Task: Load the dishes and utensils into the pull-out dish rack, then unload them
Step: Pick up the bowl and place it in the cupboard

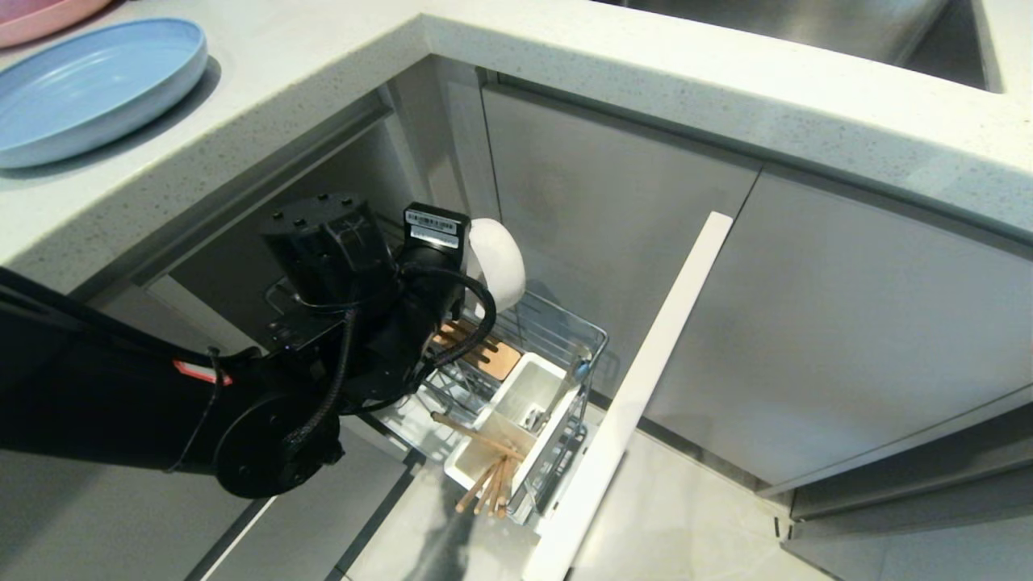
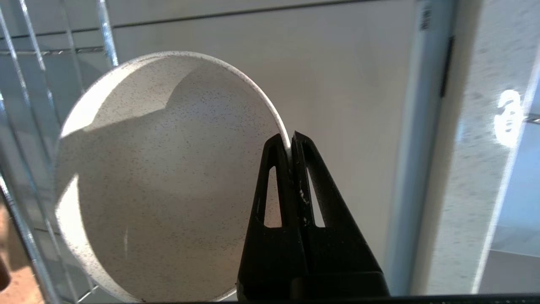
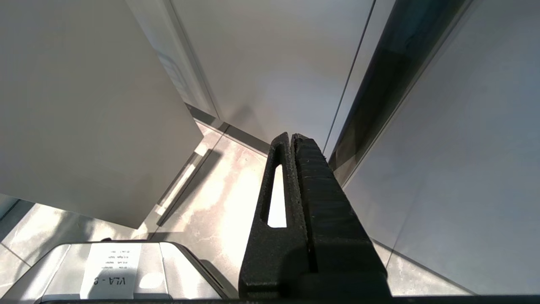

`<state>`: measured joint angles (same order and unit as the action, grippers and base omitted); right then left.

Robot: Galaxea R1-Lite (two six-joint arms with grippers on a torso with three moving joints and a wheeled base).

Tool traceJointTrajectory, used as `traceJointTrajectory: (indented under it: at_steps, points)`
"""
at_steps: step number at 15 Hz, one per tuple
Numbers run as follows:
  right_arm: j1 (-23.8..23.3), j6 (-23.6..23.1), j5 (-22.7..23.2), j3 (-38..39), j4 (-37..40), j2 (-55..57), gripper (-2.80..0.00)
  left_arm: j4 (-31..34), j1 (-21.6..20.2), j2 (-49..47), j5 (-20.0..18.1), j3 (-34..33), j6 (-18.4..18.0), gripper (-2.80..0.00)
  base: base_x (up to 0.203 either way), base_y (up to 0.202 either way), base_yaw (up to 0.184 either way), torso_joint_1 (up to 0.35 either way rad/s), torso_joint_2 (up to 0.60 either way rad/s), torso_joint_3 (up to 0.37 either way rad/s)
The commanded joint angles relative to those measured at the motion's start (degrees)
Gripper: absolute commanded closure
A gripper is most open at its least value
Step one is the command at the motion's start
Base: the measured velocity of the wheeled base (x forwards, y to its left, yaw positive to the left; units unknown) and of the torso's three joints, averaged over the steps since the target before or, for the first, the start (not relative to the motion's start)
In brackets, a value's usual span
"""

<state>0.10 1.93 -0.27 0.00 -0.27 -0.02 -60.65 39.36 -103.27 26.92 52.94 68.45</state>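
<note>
Hanging on edge above the back end of the pull-out dish rack [image 1: 557,323], the off-white bowl [image 1: 499,265] is pinched by its rim between the two black fingers of the left gripper [image 2: 291,141], whose jaws are pressed nearly together with only the thin wall of the bowl between them. In the left wrist view the speckled inside of the bowl [image 2: 164,177] faces the camera, with chrome wires of the rack beside and behind it. Just below the bowl in the head view lies the slotted wooden strip [image 1: 488,355], and nearer the rack's grey door front [image 1: 637,387] stands the white caddy [image 1: 516,420], with wooden chopsticks [image 1: 484,472] leaning in its front compartment and sticking out over its edge. The pale-blue plate [image 1: 89,85] sits on the countertop [image 1: 726,89] up at the left, well apart from the rack, and the edge of a pink plate [image 1: 40,16] shows beside it. The right gripper [image 3: 291,137] is away from the work with its fingers closed on nothing, pointing toward cabinet fronts and floor.
</note>
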Motion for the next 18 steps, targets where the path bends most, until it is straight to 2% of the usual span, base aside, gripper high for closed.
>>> traceJointTrajectory:
  at_steps: [1,5,8,13,18]
  points:
    - [0.0,0.0,-0.1,0.1,0.0,-0.2,0.00,-0.4,0.0,-1.8,0.2,-0.1,0.5,0.00,0.000,0.000,0.000,0.000,0.00,0.000]
    - [0.0,0.0,0.0,0.1,0.0,-0.2,0.00,-0.4,-0.3,-2.9,0.1,-0.1,0.8,0.00,0.000,0.000,0.000,0.000,0.00,0.000]
    - [0.0,0.0,0.0,0.1,0.0,-0.2,0.00,-0.4,-0.7,-3.3,-0.4,-0.1,3.1,0.00,0.000,0.000,0.000,0.000,0.00,0.000]
    - [0.1,0.0,0.0,0.1,0.0,-0.2,0.00,-0.4,-0.9,-4.5,-1.0,-0.1,4.7,0.00,0.000,0.000,0.000,0.000,0.00,0.000]
    - [0.0,0.0,0.0,0.1,0.0,-0.2,0.00,-0.4,-1.0,-5.4,-1.0,-0.1,4.8,0.00,0.000,0.000,0.000,0.000,0.00,0.000]
